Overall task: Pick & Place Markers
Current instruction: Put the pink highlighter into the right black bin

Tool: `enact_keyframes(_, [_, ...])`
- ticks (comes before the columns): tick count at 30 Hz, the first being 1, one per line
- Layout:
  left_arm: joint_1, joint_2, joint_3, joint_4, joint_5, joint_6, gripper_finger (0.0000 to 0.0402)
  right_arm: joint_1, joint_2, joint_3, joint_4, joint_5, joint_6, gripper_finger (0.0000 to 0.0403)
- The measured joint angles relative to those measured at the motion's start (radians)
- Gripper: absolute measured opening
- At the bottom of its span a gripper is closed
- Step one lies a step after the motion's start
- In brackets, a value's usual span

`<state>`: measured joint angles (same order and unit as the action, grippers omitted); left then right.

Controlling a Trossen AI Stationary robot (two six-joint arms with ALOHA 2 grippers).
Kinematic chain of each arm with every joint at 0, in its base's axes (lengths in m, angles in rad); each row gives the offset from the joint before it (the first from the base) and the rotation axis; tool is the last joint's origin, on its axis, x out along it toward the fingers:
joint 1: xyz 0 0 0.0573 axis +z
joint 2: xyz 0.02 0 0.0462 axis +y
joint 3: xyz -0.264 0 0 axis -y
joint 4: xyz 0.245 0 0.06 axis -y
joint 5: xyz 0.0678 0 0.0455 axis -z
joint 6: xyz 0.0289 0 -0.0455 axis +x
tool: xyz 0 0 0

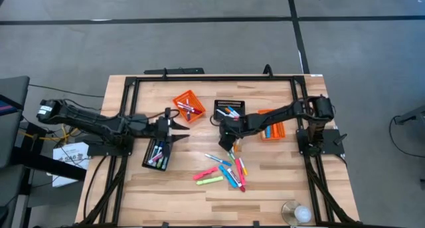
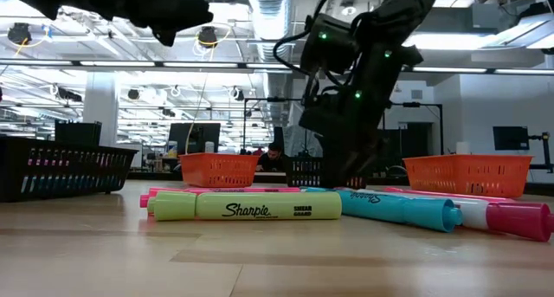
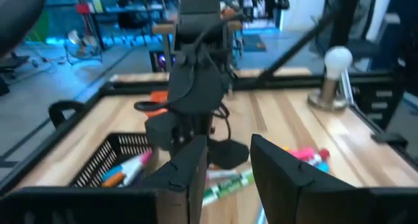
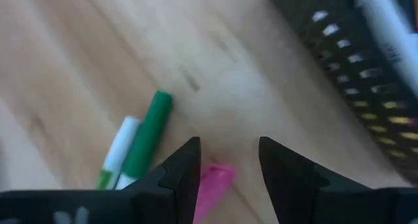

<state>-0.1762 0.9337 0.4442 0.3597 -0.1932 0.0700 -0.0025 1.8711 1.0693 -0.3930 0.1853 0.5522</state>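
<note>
Grey floor (image 1: 199, 48) all around the wooden table (image 1: 199, 195), with dark lines crossing it. Past the table, a big bright room with long ceiling lights (image 2: 130, 63), pipes (image 2: 268, 11) overhead and white posts (image 2: 101, 106). Dark screens (image 2: 195, 134) beyond the table, and a person (image 2: 273, 158) sitting far behind it.

Left gripper (image 1: 178, 129) open, empty, level over the table (image 1: 279, 188); right gripper (image 1: 230, 146) open, lowered mid-table.
</note>
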Motion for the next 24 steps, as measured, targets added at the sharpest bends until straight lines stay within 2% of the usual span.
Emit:
enact_keyframes(11, [0.032, 0.0, 0.0, 0.023, 0.0, 0.0, 0.0116, 0.032, -0.001, 0.106, -0.268, -0.003, 0.037, 0.0132])
enact_keyframes(20, [0.032, 0.0, 0.0, 0.023, 0.0, -0.008, 0.0115, 0.058, -0.001, 0.098, -0.276, -0.039, 0.238, 0.0144])
enact_keyframes(24, [0.032, 0.0, 0.0, 0.023, 0.0, -0.008, 0.0115, 0.042, -0.001, 0.073, -0.263, -0.04, 0.246, 0.0146])
